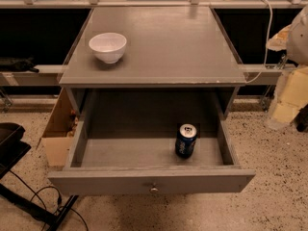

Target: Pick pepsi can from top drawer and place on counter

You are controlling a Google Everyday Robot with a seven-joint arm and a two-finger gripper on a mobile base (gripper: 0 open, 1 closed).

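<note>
Nearest me: top drawer point(144, 181), pulled wide open, small knob point(154, 188) mid-front. Far left, a cardboard box point(57, 131) beside the cabinet. Up on the counter point(173, 47), left side, sits a white bowl point(108, 47). Pepsi can point(186, 141) stands upright on the drawer floor, right of centre, close behind the front panel, near the right wall but not touching; long axis vertical, silver top up. Gripper is in shot, but its state can't be told; the can lies down and to the left from it. Pale blurred shape point(299, 32) at right edge, that's the gripper. My guess: the reach wants to come from above, since the can sits fwd of the counter overhang.
</note>
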